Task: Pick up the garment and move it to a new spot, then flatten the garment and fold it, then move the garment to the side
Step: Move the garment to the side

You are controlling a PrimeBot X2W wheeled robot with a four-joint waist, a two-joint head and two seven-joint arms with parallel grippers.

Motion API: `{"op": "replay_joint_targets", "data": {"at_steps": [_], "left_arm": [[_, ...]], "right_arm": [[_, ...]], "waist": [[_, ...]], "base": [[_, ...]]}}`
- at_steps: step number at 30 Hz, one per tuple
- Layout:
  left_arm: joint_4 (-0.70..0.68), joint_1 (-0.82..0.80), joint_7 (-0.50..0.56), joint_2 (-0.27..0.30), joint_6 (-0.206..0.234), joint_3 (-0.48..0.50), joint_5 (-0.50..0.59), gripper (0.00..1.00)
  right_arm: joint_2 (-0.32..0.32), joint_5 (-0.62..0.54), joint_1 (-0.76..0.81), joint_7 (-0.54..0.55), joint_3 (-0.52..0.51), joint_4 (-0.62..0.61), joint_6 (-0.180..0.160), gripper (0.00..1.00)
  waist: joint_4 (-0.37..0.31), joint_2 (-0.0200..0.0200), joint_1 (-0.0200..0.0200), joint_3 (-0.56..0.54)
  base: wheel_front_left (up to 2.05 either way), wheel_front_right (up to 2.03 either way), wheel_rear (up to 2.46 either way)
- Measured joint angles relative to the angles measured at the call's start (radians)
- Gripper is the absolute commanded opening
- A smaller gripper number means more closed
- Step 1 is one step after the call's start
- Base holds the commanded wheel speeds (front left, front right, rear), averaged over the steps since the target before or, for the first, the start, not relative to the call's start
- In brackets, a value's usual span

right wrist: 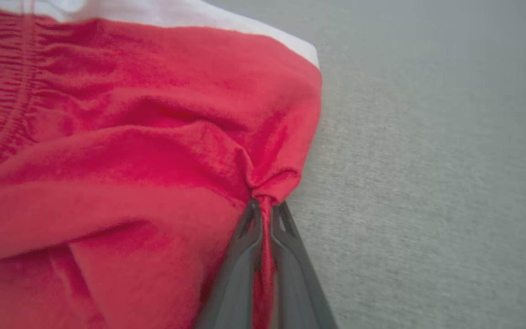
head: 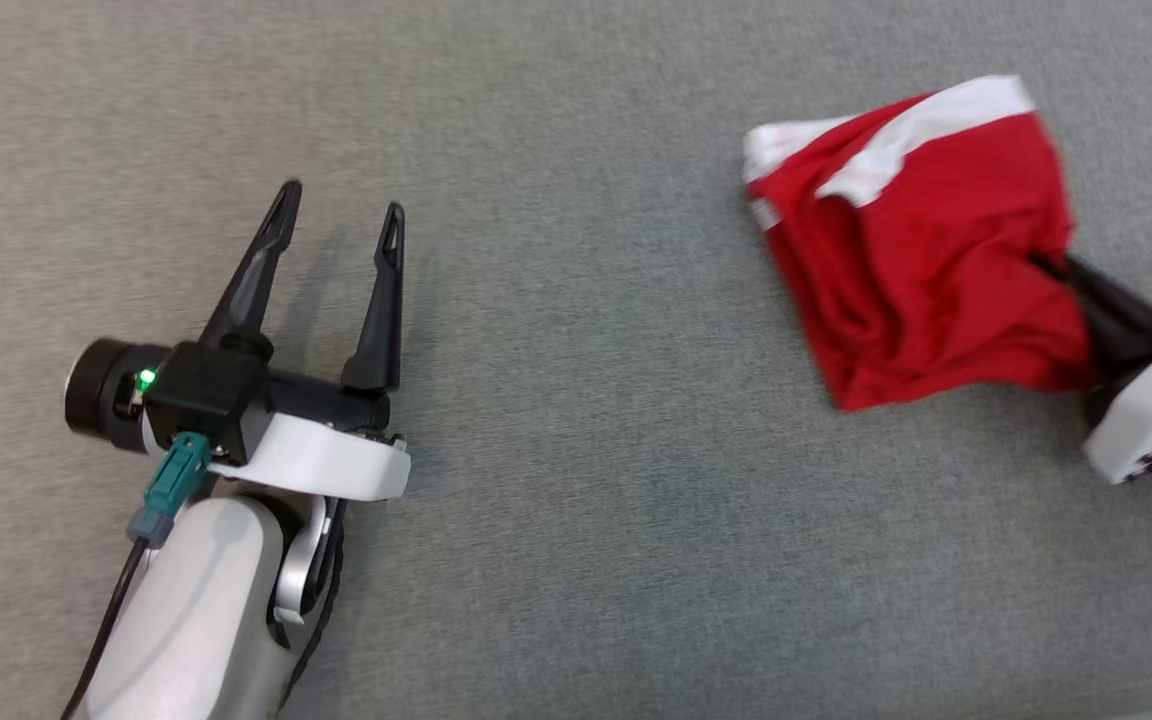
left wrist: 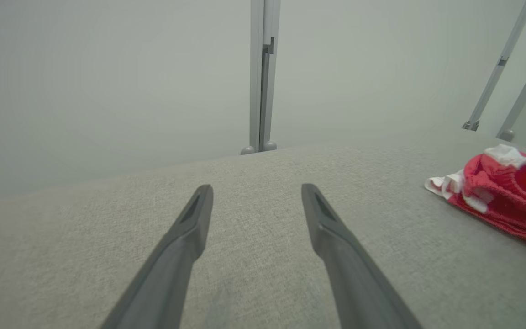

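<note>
Right tool (right wrist: 266, 208) is clamping its two long dark fingers (right wrist: 240, 265) tight on a puckered fold of the garment (head: 916, 260). The right wrist view is showing this pinch close up: red cloth is bunching into a small knot just past the tips, and a thin strip is running down between the fingers. The head view is giving only the tool's white housing at the 3 o'clock edge, with the dark fingers vanishing under the garment's 4 o'clock corner.

Left tool (head: 341, 200) is standing wide open and holding nothing. It is sitting at 9 o'clock in the head view, tapered fingers pointing toward 12, well apart from the garment.

The garment is lying in a rumpled, roughly square heap on the bench (head: 576, 520) at 2 o'clock in the head view. It is a soft red knit creasing into long ridges, with a white band (head: 936, 120) crossing its 12 o'clock edge. The left wrist view is catching it side-on at 3 o'clock as a low mound, white trim folding out at its 9 o'clock end. That view is also showing pale metal posts (left wrist: 263, 77) standing beyond the bench's far edge at 12 and 2 o'clock. The bench is wearing a grey woven cover with a fine, even grain.
</note>
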Motion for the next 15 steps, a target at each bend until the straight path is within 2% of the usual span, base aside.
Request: {"op": "replay_joint_targets", "data": {"at_steps": [9, 15], "left_arm": [[-0.1, -0.053, 0.063, 0.034, -0.008, -0.036, 0.044, 1.0], [-0.158, -0.074, 0.095, 0.053, -0.008, -0.05, 0.063, 1.0]], "right_arm": [[-0.185, 0.06, -0.062, -0.072, -0.042, 0.142, -0.003, 0.0], [-0.219, 0.08, -0.113, -0.101, -0.089, 0.229, -0.004, 0.0]], "waist": [[-0.065, 0.0, 0.0, 0.095], [-0.089, 0.0, 0.0, 0.146]], "base": [[0.0, 0.0, 0.0], [0.0, 0.0, 0.0]]}}
